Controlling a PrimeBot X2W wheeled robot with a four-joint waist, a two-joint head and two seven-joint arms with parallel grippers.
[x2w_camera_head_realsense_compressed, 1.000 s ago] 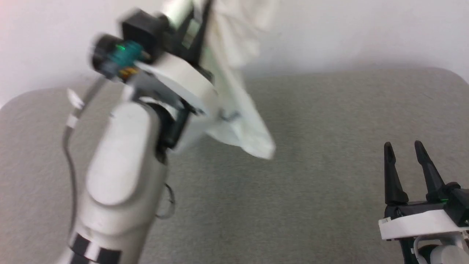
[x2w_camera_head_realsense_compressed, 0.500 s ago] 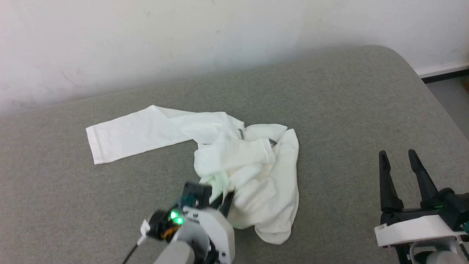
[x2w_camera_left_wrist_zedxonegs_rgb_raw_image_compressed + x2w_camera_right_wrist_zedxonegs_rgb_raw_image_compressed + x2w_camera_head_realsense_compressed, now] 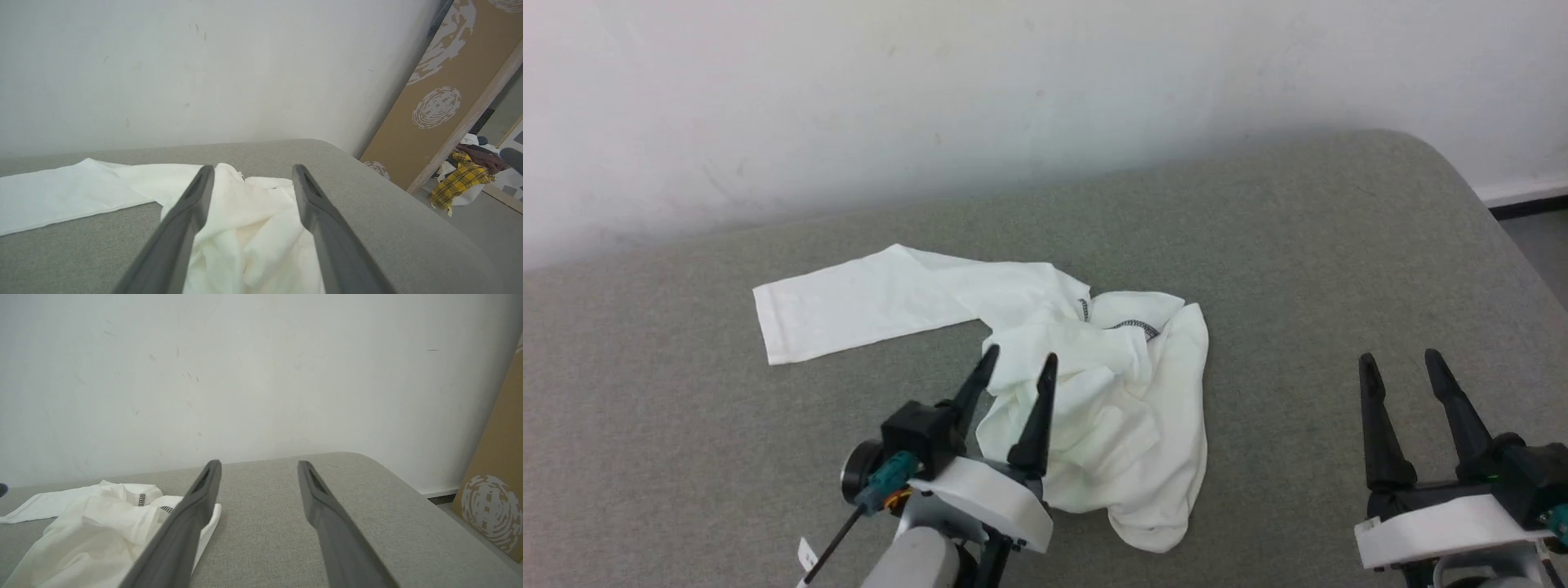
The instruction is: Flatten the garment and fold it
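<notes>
The garment (image 3: pixel 1111 400) is a white thin shirt lying crumpled on the grey padded surface (image 3: pixel 1298 269), with one long sleeve (image 3: pixel 849 302) stretched out flat to the left. Dark zigzag stitching shows near its top folds. My left gripper (image 3: pixel 1019 363) stands open at the heap's near-left edge, fingers over the cloth, nothing between them. The left wrist view has the garment (image 3: pixel 249 228) under and between my open left gripper (image 3: pixel 252 173). My right gripper (image 3: pixel 1396 365) is open at the lower right, well clear of the cloth. The right wrist view shows the garment (image 3: pixel 94 535) left of my right gripper (image 3: pixel 258 467).
A white wall (image 3: pixel 1013 98) runs behind the surface. The surface's rounded right corner (image 3: pixel 1445 163) drops to the floor. A patterned brown board (image 3: pixel 449 90) leans beyond it, with a pile of clothes (image 3: pixel 466 179) on the floor.
The left gripper swung the raised garment down onto the surface, then opened and let it go. The head camera has shifted. The right gripper stayed open and in place.
</notes>
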